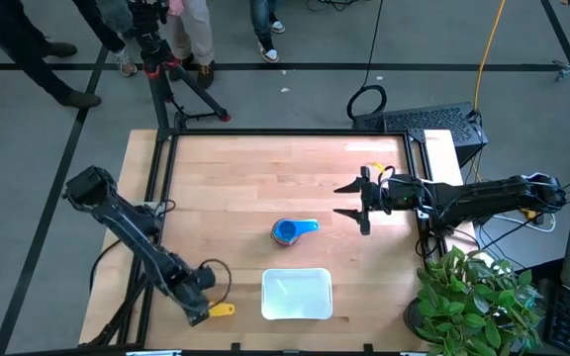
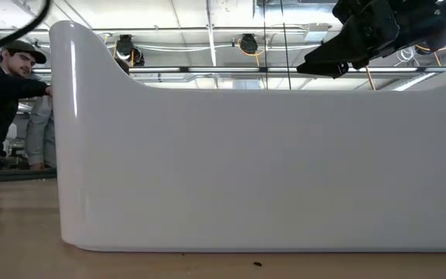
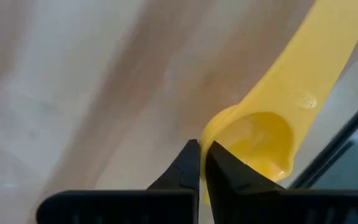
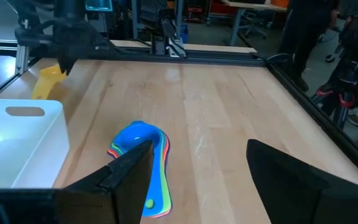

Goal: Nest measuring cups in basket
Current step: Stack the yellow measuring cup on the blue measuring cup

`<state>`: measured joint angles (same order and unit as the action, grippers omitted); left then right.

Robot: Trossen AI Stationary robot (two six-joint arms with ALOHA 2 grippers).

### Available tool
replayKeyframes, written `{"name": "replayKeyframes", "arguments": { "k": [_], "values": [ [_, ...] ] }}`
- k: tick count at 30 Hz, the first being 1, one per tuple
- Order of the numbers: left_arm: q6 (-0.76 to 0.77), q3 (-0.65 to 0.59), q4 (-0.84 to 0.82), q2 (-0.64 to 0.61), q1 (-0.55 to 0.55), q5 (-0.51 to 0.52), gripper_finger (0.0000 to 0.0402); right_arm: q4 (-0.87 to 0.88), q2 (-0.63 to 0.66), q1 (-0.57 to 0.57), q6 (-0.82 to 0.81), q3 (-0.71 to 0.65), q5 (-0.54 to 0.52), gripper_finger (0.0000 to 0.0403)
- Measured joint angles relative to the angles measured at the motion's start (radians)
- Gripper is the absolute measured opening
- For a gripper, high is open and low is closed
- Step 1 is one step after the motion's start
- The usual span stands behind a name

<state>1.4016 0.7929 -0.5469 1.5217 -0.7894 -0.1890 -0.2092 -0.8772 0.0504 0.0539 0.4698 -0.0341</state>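
A yellow measuring cup (image 1: 223, 310) is at the table's near left edge, at my left gripper (image 1: 204, 300), which is shut on it; the left wrist view shows its bowl (image 3: 260, 140) and its flat handle. The other cups sit nested in one stack (image 1: 290, 230) on the table's middle, light blue on top, with red, orange and green rims showing (image 4: 143, 152). The white basket (image 1: 297, 294) rests on the table near its near edge. My right gripper (image 1: 352, 201) hangs open to the right of the stack, touching nothing. My left gripper pinches the yellow cup by the bowl's rim (image 3: 207, 134), on the side away from the handle, one finger inside the bowl and one outside. The handle (image 3: 328, 50) points away from the fingers. Whether the cup is clear of the table, I cannot tell.
The basket's wall (image 2: 246, 155) fills the low view. A black frame (image 1: 166, 148) borders the table. A potted plant (image 1: 473, 297) stands off the near right corner. People stand beyond the far edge (image 1: 191, 30). Bare wood lies between the stack and the basket.
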Motion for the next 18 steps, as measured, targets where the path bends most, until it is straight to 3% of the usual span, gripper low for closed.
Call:
{"name": "replayKeyframes", "arguments": {
  "k": [7, 11, 15, 18],
  "values": [
    [-0.067, 0.0, -0.178, -0.235, 0.245, 0.027, 0.0008, 0.0, 0.0, 0.01, 0.002, 0.0, 0.0, 0.0249],
    [-0.143, 0.001, -0.179, -0.369, 0.431, 0.057, 0.0007, 0.0, 0.0, 0.01, 0.003, 0.0, -0.003, 0.0249],
    [-0.285, 0.041, -0.182, -0.393, 0.618, 0.039, 0.0007, 0.004, 0.0, 0.014, 0.004, 0.0, -0.025, 0.0249],
    [-0.427, 0.106, -0.181, -0.336, 0.723, 0.021, 0.0007, 0.004, 0.0, 0.025, 0.007, 0.0, -0.023, 0.0249]
  ]
}}
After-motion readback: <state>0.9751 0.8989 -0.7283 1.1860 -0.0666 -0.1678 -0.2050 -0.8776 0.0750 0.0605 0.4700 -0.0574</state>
